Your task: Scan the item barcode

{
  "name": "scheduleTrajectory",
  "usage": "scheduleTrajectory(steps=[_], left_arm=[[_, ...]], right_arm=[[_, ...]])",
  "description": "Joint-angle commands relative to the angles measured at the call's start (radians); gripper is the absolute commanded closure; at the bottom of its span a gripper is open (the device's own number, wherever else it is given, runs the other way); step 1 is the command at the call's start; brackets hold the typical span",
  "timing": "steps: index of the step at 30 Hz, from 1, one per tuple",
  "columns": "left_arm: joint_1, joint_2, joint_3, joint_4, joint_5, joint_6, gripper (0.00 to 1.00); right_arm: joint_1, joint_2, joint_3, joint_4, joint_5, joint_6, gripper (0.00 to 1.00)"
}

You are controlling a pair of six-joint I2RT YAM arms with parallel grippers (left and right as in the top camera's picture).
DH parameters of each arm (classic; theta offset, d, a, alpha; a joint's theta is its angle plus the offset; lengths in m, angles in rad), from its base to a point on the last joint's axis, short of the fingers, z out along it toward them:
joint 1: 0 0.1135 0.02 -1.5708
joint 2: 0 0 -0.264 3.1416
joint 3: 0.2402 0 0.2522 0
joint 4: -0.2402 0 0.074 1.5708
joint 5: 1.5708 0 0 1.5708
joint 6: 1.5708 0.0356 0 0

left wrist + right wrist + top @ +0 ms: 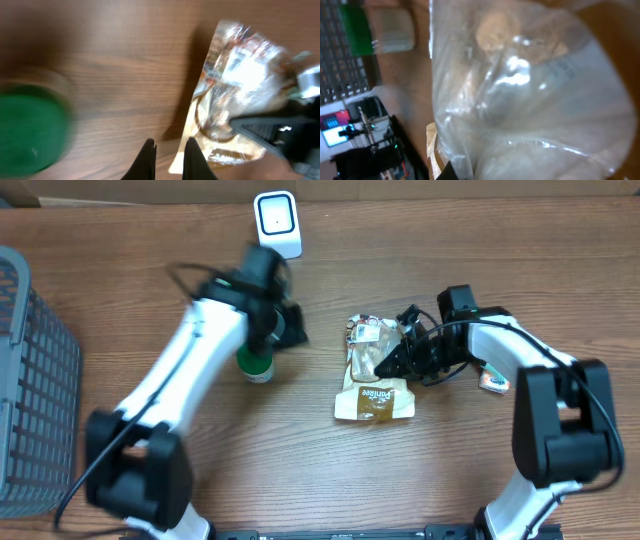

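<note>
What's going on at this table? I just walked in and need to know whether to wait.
The right gripper is shut on the snack bag, pinching its clear upper part near the middle of the wooden table. The left gripper is shut and empty, beside a green-lidded jar. The white barcode scanner stands at the far edge with nothing in front of it, so the scan is not yet done.

My bench: a robot lab dressed up as a shop checkout.
On the wooden tabletop (pixel 300 470) I see a white scanner (pixel 277 222) at the far edge, a wire basket (pixel 30 380) at the left edge and a snack bag (pixel 375 375) near the middle. Beyond the table stand lit electronics (pixel 345 132).
</note>
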Motion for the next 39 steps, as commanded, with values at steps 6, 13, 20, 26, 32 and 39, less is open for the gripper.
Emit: scheduleTrajectory(steps=[6,13,20,26,32,39], left_arm=[[0.203,-0.163,0.305,-0.248,0.010,0.270,0.96],[0.351,-0.142,0.307,-0.352,0.010,0.332,0.76],[0.400,-0.097,0.307,-0.361,-0.034,0.331,0.24],[0.400,-0.083,0.307,-0.360,-0.191,0.331,0.00],[0.400,-0.083,0.307,-0.311,-0.224,0.331,0.01],[0.400,-0.083,0.307,-0.305,-0.224,0.331,0.00]], right_arm=[[0.015,-0.202,0.155,-0.157,0.064,-0.085,0.96],[0.156,-0.292,0.261,-0.286,0.131,-0.203,0.96],[0.323,-0.316,0.298,-0.251,0.242,-0.173,0.96],[0.345,-0.316,0.321,-0.170,0.364,0.047,0.96],[0.347,-0.287,0.489,-0.209,0.589,0.100,0.96],[0.378,-0.045,0.855,-0.209,0.916,0.000,0.96]])
